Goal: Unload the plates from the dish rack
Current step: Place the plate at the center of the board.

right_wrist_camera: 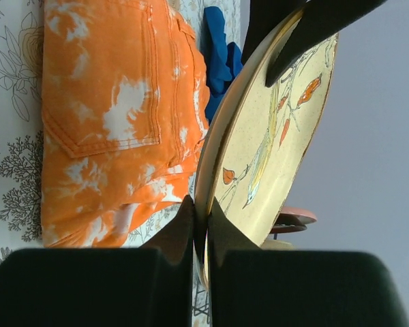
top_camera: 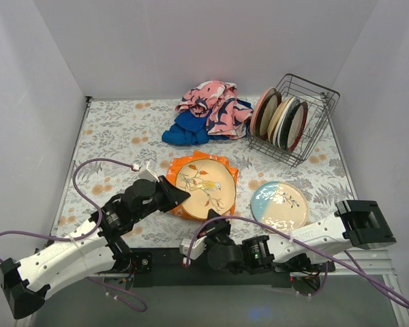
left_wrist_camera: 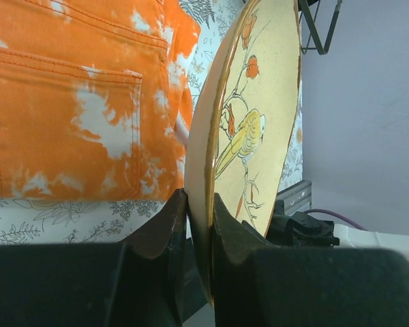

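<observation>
A tan plate with a bird and leaves (top_camera: 204, 185) is held well above an orange cloth (top_camera: 226, 163). My left gripper (top_camera: 180, 196) is shut on its left rim and my right gripper (top_camera: 215, 221) is shut on its near rim. In the left wrist view the plate (left_wrist_camera: 252, 116) stands edge-on between the gripper's (left_wrist_camera: 199, 225) jaws. In the right wrist view the plate (right_wrist_camera: 273, 136) sits the same way in that gripper (right_wrist_camera: 200, 228). A blue-cream plate (top_camera: 279, 204) lies flat on the table to the right. The dark wire dish rack (top_camera: 312, 139) at the back right holds several upright plates (top_camera: 279, 117).
A heap of pink (top_camera: 211, 102) and blue (top_camera: 187, 129) cloths lies at the back middle, left of the rack. The orange cloth (left_wrist_camera: 75, 102) spreads under the held plate. White walls close in the floral table on three sides. Purple cables trail from both arms.
</observation>
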Controlling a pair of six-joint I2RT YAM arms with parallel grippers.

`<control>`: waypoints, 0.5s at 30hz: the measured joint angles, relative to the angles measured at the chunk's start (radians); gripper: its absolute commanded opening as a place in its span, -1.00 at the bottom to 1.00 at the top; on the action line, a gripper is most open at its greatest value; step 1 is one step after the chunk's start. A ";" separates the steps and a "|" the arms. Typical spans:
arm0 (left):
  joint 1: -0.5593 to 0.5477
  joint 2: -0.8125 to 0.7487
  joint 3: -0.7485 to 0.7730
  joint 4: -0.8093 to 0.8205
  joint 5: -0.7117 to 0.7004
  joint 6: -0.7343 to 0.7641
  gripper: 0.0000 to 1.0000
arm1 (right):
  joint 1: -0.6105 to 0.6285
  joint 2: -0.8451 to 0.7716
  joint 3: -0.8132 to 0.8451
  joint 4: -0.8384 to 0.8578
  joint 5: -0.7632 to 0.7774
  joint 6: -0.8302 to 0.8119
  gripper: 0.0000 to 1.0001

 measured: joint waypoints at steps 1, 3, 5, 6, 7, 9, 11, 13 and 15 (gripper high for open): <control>0.000 0.003 0.000 0.002 -0.002 0.002 -1.00 | -0.002 0.005 0.000 0.004 0.003 0.011 -0.76; 0.000 0.012 0.001 0.010 -0.006 0.006 -1.00 | -0.004 0.008 0.000 0.006 0.007 0.026 -0.41; 0.000 0.022 0.005 0.014 -0.006 0.010 -1.00 | -0.005 0.009 0.000 0.007 0.004 0.043 -0.13; 0.000 0.028 0.006 0.013 -0.006 0.016 -1.00 | -0.005 0.009 0.000 0.010 0.002 0.051 -0.02; 0.000 0.035 0.008 0.009 -0.006 0.023 -1.00 | -0.006 0.009 0.000 0.013 -0.003 0.066 0.10; 0.000 0.055 0.014 -0.007 -0.006 0.038 -1.00 | -0.008 0.006 0.000 0.014 -0.017 0.094 0.25; 0.000 0.083 0.027 -0.023 -0.006 0.055 -1.00 | -0.010 0.002 0.000 0.014 -0.035 0.124 0.30; 0.003 0.113 0.045 -0.031 -0.005 0.069 -1.00 | -0.010 -0.006 0.000 0.007 -0.049 0.158 0.46; 0.021 0.145 0.063 -0.032 0.007 0.094 -1.00 | -0.010 -0.022 0.003 -0.006 -0.067 0.202 0.59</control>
